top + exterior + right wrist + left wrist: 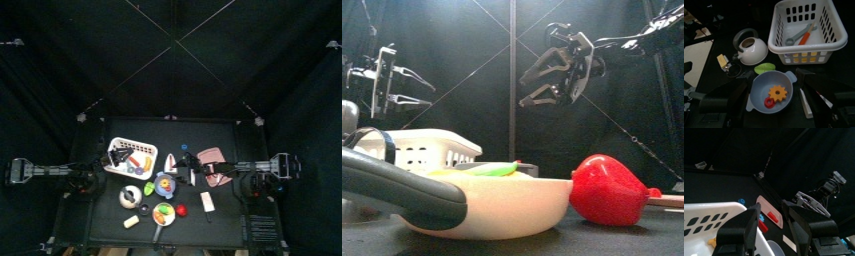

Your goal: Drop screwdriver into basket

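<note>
The orange-handled screwdriver (pixel 804 36) already lies inside the white basket (pixel 836 44) near the surface's far left corner. Left gripper (pixel 774 217) hovers empty, jaws apart; descending could snag the basket rim.

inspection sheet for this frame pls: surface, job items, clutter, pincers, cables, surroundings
surface: small black table, crowded.
job's things: screwdriver with orange handle lies inside the white basket.
clutter: kettle, blue bowl holding a yellow gear piece and a red piece, red object, cream bowl.
grippers: left pincer open, over the basket edge; right pincer raised, empty.
cables: black, looped along the right arm.
surroundings: black curtains.
</note>
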Controlling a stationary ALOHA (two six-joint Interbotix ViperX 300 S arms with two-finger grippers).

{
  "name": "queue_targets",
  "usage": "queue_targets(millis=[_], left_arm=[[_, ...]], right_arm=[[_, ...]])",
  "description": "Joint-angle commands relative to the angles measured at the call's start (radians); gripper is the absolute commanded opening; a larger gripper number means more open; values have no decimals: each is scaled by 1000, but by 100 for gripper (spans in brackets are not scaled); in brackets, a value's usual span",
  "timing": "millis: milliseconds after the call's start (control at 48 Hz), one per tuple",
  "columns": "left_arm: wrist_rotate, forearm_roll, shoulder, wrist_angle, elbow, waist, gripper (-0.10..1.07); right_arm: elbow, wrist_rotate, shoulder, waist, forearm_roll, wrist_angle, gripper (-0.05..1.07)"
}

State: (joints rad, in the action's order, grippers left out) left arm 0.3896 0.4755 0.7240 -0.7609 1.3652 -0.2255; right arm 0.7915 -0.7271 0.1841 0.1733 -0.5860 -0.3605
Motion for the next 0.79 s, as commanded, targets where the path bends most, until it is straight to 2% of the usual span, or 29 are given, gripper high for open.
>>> queue_targets(millis=[0, 604, 771], left_arm=[[-3, -18, 2, -11, -29, 2, 79], [-3, -34, 2, -9, -29, 3, 79], [-6, -43, 2, -11, -31, 14, 79]], right_arm=[[-25, 2, 8, 0, 3, -8, 98], [-18, -6, -5, -3, 5, 9, 98], [-34, -6, -14, -43, 11, 46, 98]])
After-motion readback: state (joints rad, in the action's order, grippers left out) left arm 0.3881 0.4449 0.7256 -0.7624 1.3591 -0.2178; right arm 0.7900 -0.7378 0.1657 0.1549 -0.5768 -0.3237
